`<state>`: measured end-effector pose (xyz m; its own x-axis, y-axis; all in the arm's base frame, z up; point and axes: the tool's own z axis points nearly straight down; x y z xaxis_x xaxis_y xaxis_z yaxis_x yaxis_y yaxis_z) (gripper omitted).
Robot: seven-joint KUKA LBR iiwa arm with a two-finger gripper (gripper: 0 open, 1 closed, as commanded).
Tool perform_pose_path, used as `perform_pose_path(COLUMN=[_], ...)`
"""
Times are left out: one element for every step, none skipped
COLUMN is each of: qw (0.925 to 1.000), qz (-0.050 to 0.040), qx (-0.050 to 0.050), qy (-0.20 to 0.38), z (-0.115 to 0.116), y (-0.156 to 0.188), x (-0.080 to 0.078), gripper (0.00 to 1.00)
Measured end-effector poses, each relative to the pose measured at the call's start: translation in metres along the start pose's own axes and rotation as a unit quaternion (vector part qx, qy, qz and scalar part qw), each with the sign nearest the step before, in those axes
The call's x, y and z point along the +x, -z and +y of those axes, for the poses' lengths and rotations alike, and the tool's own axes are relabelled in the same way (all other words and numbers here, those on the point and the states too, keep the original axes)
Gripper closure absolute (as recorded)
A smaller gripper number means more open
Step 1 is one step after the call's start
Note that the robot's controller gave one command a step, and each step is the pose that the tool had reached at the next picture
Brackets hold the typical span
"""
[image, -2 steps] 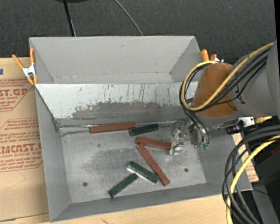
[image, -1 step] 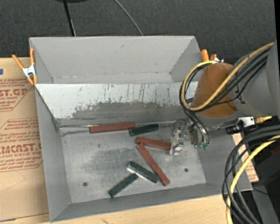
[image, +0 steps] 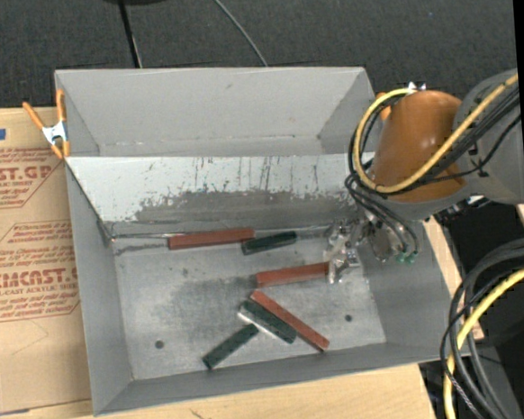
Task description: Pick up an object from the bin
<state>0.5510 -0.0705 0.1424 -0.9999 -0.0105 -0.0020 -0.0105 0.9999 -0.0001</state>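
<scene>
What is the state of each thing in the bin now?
end effector: low, at the right end of the middle red-brown bar.
middle red-brown bar: lying flat.
back red-brown bar: lying flat.
back green bar: flat, beside it.
front heap: three bars, crossed.

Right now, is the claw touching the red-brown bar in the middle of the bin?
Cannot tell. In the camera view the right end of the red-brown bar reaches the claw; any gap is hidden.

Orange wrist cover (image: 419, 142), yellow cables (image: 362, 140), grey arm (image: 510, 153)
</scene>
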Motion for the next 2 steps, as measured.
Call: perform_pose_path(qw=[1.0000, 0.9998], qz=[0.0000, -0.0004], qx=[0.000, 0.000], qy=[0.000, -0.018], z=[0.000, 0.011], y=[0.000, 0.096], x=[0.000, -0.003], gripper=[1.00, 1.00])
